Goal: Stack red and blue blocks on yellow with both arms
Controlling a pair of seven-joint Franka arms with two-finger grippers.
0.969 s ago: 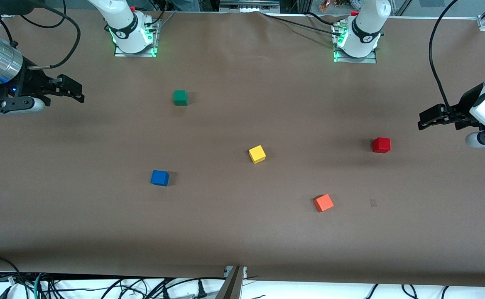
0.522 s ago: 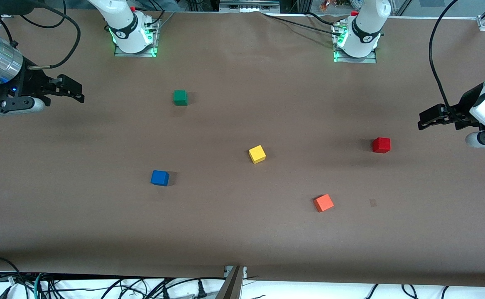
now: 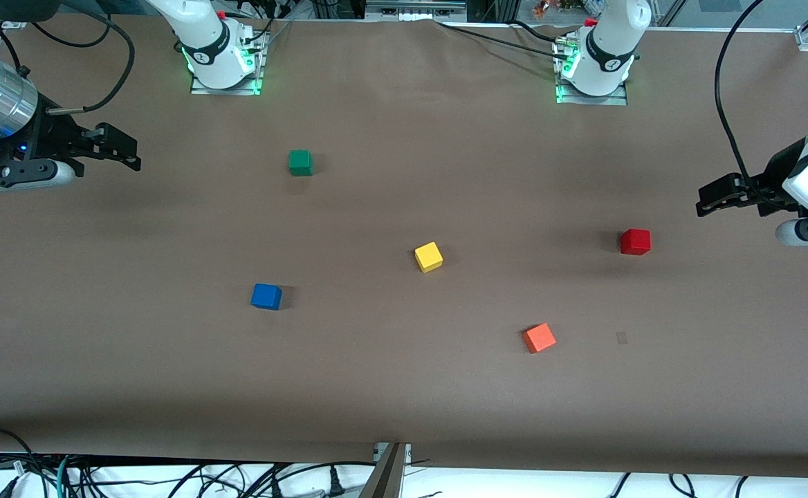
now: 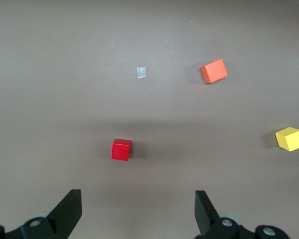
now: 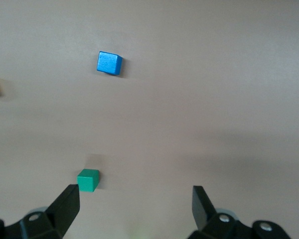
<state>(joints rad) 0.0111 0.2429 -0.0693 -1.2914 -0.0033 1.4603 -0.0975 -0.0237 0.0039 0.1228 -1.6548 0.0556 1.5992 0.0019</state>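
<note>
brown table (image 3: 404, 387), five scattered cubes

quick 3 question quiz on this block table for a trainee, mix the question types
1. True or false: the blue block already sits on the yellow block.
2. Which block lies nearest the front camera? A) green block B) orange block C) red block
3. Fill in: the left hand and right hand both have fingers that are ____.

Key
1. False: all five blocks lie apart on the table, none stacked.
2. B.
3. Open: each hand holds nothing, the left over its end of the table near the red block, the right over its end.
</note>
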